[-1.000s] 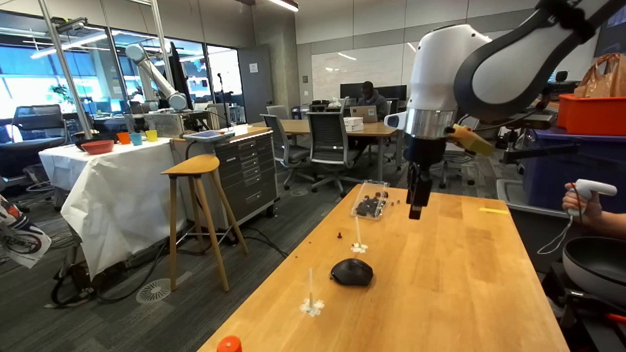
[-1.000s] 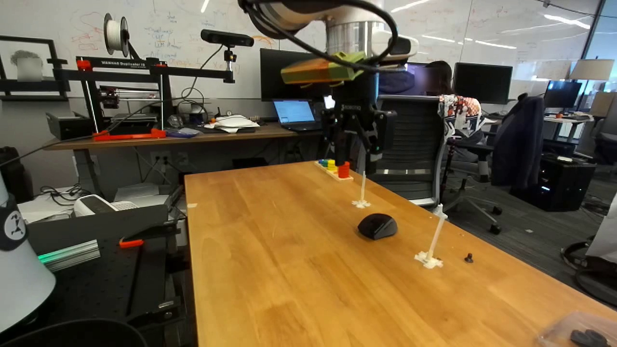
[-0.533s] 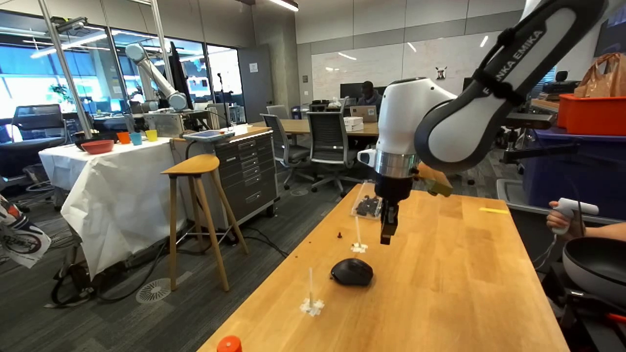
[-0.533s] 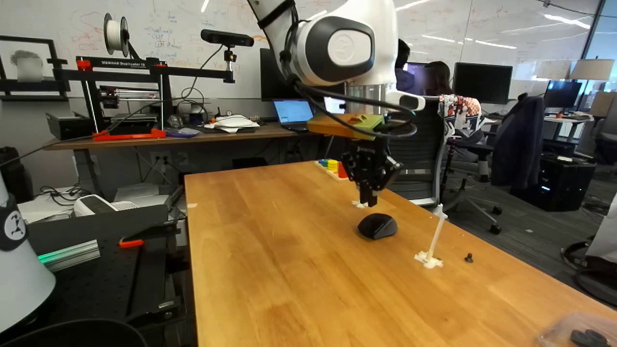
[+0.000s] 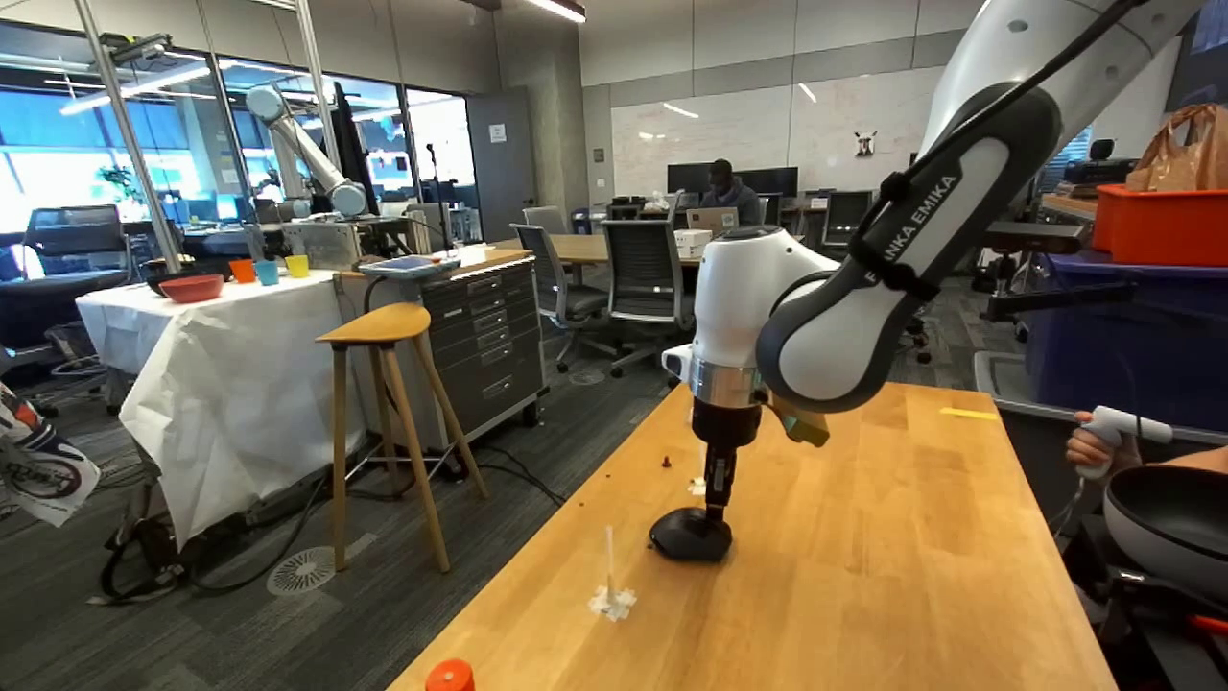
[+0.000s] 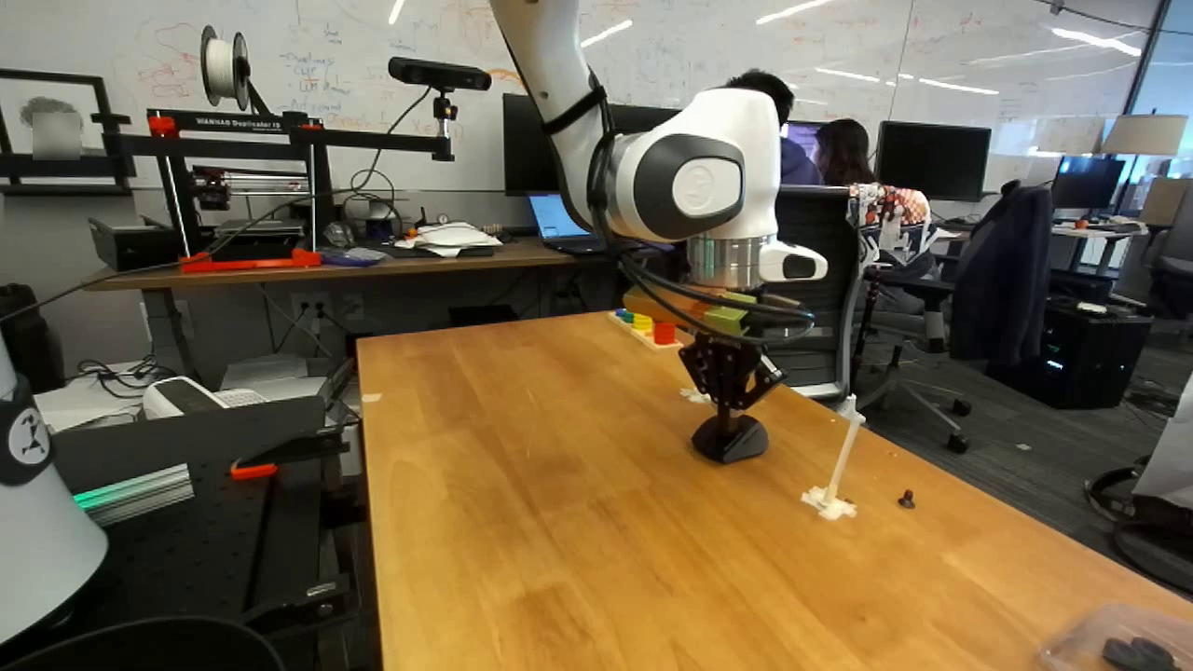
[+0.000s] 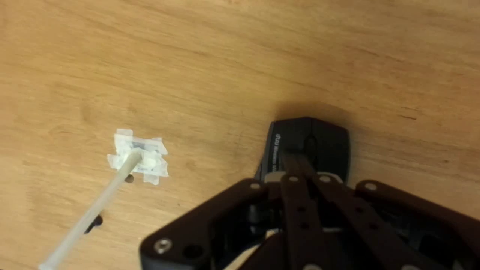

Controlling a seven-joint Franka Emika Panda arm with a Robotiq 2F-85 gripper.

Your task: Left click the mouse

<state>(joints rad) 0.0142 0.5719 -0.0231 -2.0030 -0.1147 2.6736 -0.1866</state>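
The black mouse lies flat on the wooden table, seen in both exterior views, and in an exterior view the mouse is partly covered by the fingers above it. My gripper points straight down with its tips at the top of the mouse, apparently touching it. In the wrist view, the gripper has its fingertips together over the left button, just left of the scroll wheel. Nothing shows between them. The rear of the mouse is hidden beneath the fingers in that view.
White pegs stand taped to the table near the mouse, one peg to its left in the wrist view. A small dark screw, an orange cap, a coloured block toy and a clear box also sit on the table.
My arm has come down and across from high above the table to the mouse. The jaws, apart a second ago, have shut on the way. The mouse has not visibly moved.
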